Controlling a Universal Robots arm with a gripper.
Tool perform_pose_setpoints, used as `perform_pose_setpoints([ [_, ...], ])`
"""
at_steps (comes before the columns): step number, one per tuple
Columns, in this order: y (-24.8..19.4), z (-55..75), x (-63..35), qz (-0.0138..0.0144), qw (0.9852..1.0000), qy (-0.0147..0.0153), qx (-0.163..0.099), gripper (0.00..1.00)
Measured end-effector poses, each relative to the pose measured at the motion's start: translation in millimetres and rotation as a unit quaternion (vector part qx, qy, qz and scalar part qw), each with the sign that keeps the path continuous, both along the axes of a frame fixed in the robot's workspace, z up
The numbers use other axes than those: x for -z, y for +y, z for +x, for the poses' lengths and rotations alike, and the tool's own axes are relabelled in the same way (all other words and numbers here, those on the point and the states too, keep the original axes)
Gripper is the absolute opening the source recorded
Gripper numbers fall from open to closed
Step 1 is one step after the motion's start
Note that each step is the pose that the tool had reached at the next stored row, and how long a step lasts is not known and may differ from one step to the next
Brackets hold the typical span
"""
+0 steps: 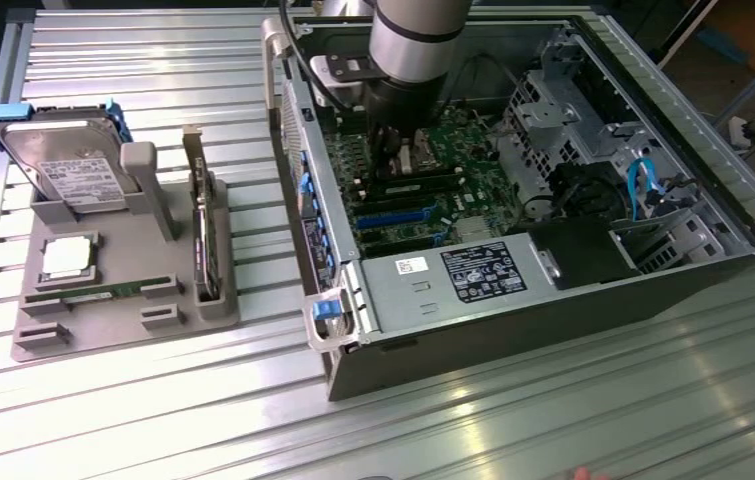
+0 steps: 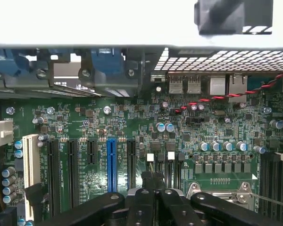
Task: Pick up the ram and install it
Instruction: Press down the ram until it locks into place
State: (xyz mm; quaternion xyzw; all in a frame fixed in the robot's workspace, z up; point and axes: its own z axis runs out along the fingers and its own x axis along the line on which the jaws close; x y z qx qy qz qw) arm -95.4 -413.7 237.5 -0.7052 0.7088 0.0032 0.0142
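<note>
One arm reaches down into the one open computer case (image 1: 537,190), jaws pressed together over the motherboard (image 2: 132,127). One ram (image 1: 97,293) lies in the grey tray (image 1: 124,325) on the bench (image 1: 150,420), well apart, beside one hard drive (image 1: 70,165).

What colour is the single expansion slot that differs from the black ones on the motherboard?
Blue; the slot shows best in the wrist view.

Drive cage (image 1: 557,120) and PSU (image 1: 477,275) hem the motherboard (image 1: 464,185); case (image 1: 337,375) open only from above.
</note>
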Motion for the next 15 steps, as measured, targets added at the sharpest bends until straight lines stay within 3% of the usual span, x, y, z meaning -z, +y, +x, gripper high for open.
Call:
perform_pose_setpoints([
  [9, -0.6, 0.0, 3.8, -0.0001, 1.0, 0.0001, 0.0, 0.11],
  [14, -3.3, 0.0, 7.6, -0.0001, 1.0, 0.0001, 0.0, 0.11],
  [15, -3.3, 0.1, 1.7, -0.0001, 1.0, 0.0, 0.0, 0.11],
])
